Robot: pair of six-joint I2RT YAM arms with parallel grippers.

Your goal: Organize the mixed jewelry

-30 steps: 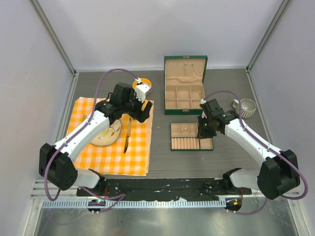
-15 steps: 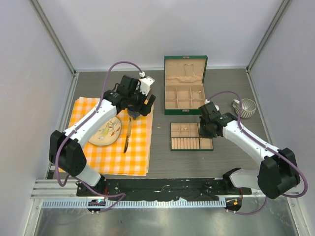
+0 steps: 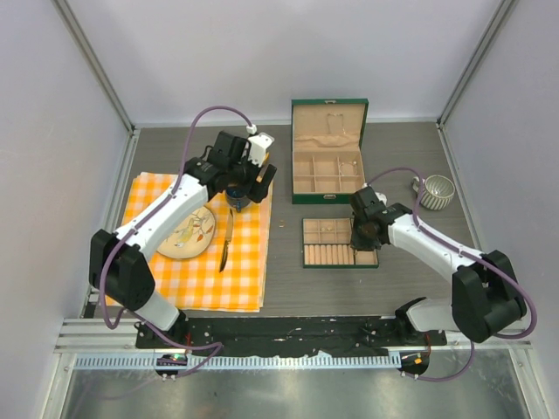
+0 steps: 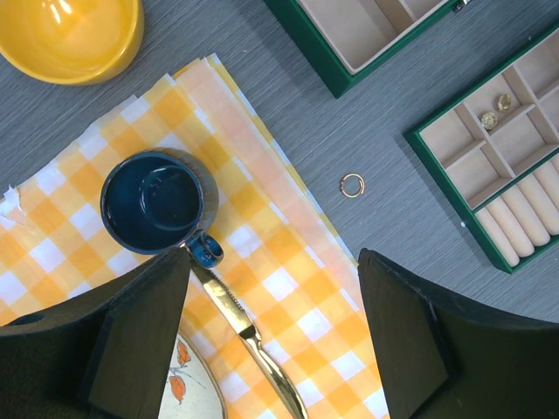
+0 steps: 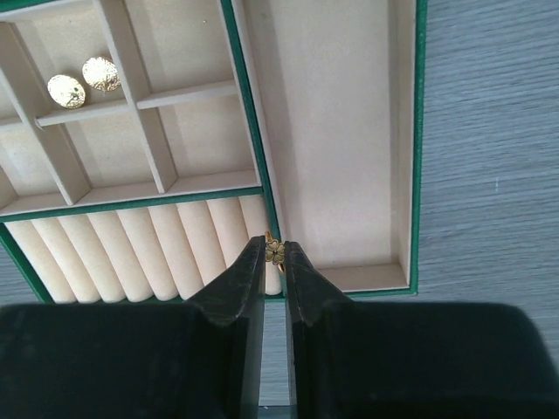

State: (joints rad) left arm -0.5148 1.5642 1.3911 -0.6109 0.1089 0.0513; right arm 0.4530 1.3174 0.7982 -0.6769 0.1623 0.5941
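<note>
My right gripper point(image 5: 275, 250) is shut on a tiny gold ring with a clover-shaped top point(image 5: 275, 251). It hangs over the green tray point(image 5: 247, 122), at the right end of the cream ring rolls point(image 5: 157, 249). Two small gold pieces point(image 5: 85, 83) lie in one of the tray's square compartments. Another small gold ring point(image 4: 352, 185) lies loose on the grey table between the cloth and the tray. My left gripper point(image 4: 275, 340) is open and empty above the checked cloth's far right part, beside a dark blue cup point(image 4: 155, 202).
The open green jewelry box point(image 3: 327, 166) stands behind the tray point(image 3: 340, 243). On the orange checked cloth point(image 3: 201, 262) lie a gold knife point(image 4: 249, 336) and a plate point(image 3: 188, 234). A yellow bowl point(image 4: 70, 35) sits behind the cloth, and a grey ribbed cup point(image 3: 437, 192) at far right.
My left arm has barely moved, still over the cloth's far right part, above the blue cup. My right gripper has shifted slightly left over the tray, still shut on the ring.
</note>
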